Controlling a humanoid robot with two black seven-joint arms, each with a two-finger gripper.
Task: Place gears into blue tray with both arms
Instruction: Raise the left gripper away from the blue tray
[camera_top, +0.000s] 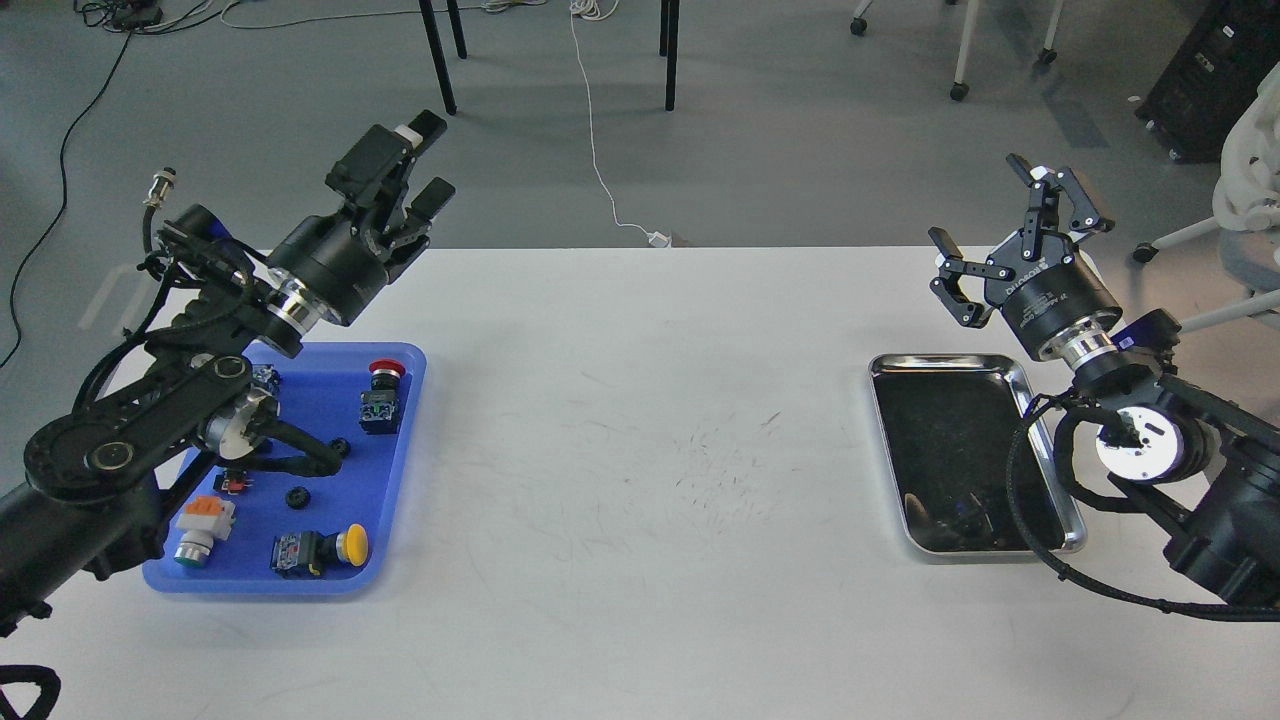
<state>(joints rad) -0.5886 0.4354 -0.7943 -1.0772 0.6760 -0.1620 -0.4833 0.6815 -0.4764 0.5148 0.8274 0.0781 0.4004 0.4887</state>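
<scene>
The blue tray (405, 440) lies at the table's left. Two small black gears rest on its floor, one (296, 495) near the middle and one (341, 447) just beside my left arm's cable. My left gripper (423, 160) is raised high above the table's far edge, up and to the right of the tray. Its fingers are open and hold nothing. My right gripper (1005, 215) hovers beyond the far end of the steel tray, spread wide open and empty.
Push-buttons share the blue tray: a red one (383, 395), a yellow one (322, 550) and an orange-topped one (200, 525). A shiny steel tray (940, 361) with a dark inside lies at the right. My left arm's links cover the blue tray's left part.
</scene>
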